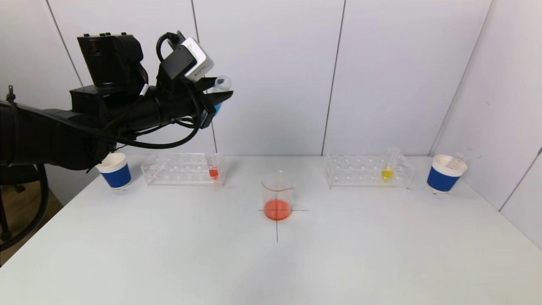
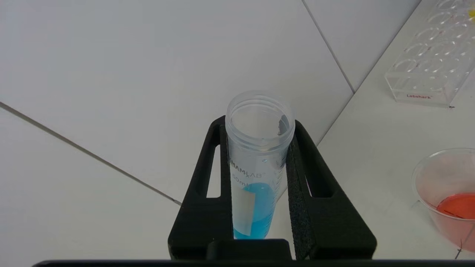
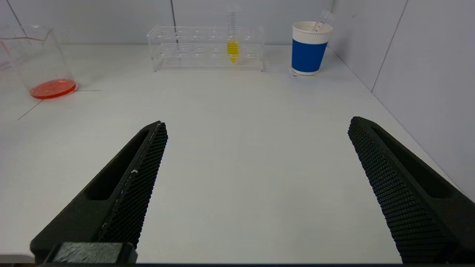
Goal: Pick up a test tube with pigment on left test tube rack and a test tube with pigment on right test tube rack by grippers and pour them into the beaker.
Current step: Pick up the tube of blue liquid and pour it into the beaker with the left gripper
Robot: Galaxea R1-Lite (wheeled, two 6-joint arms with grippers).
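My left gripper (image 1: 218,95) is raised high above the left rack (image 1: 178,168) and is shut on a clear test tube with blue pigment (image 2: 256,167), open mouth up. That tube also shows in the head view (image 1: 221,87). The left rack holds a tube with red pigment (image 1: 214,171). The right rack (image 1: 368,170) holds a tube with yellow pigment (image 1: 387,171), also in the right wrist view (image 3: 232,48). The beaker (image 1: 277,195) with orange-red liquid stands mid-table on a cross mark. My right gripper (image 3: 256,126) is open, well above the table, out of the head view.
A blue-and-white paper cup (image 1: 115,170) stands left of the left rack. Another cup (image 1: 446,173) with an empty tube in it stands right of the right rack. Wall panels close off the back and the right side.
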